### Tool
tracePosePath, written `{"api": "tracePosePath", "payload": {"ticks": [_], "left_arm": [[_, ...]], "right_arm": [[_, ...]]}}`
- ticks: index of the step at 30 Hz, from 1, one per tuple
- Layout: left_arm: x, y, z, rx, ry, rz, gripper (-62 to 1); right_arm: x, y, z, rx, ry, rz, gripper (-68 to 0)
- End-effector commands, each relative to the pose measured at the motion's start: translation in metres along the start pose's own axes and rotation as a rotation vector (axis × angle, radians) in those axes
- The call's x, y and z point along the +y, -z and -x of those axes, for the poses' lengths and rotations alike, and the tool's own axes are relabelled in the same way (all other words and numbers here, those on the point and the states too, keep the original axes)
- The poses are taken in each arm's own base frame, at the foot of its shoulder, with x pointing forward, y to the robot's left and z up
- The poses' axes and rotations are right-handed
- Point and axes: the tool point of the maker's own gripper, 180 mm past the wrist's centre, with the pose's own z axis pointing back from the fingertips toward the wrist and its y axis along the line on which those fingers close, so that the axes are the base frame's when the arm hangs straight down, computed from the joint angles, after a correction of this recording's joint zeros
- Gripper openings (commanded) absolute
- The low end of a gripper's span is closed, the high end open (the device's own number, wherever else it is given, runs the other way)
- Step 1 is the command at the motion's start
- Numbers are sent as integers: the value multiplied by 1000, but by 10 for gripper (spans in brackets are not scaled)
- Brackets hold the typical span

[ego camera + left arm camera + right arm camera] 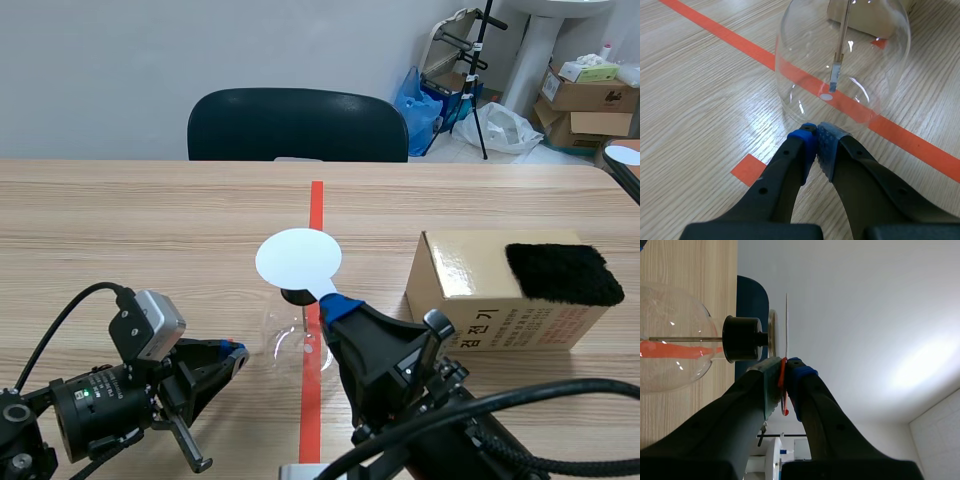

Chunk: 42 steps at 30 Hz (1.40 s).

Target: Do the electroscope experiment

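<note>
The electroscope is a clear glass flask (292, 340) with a black stopper (297, 296), standing on the orange-red line at mid-table. Its rod and foil strip (835, 75) hang straight inside the flask (840, 60). My right gripper (335, 305) is shut on the thin handle of a white round disc (298, 258), held just above the stopper. In the right wrist view, the gripper (784, 370) holds the disc edge-on (786, 325) close to the electroscope's top plate (771, 332); whether they touch is unclear. My left gripper (235, 352) (816, 135) is shut on nothing, low beside the flask's base.
A cardboard box (480, 305) with a black fuzzy cloth (562, 273) on top stands right of the flask. A dark chair (298, 122) is behind the table's far edge. Another white disc (625, 155) lies at the far right.
</note>
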Motion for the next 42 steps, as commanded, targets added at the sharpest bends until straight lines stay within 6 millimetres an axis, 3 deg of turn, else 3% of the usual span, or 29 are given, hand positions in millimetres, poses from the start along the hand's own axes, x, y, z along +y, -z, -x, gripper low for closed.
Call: {"api": "tracePosePath", "payload": {"ticks": [1, 24, 42], "left_arm": [[1, 0, -11, -39, 6, 0, -581], [1, 0, -11, -39, 6, 0, -581], [1, 0, -11, -39, 6, 0, -581]], "right_arm": [[-9, 4, 7, 4, -21, 34, -665], [-9, 4, 13, 40, -23, 34, -665], [-10, -12, 80, 427, -16, 38, -665]]}}
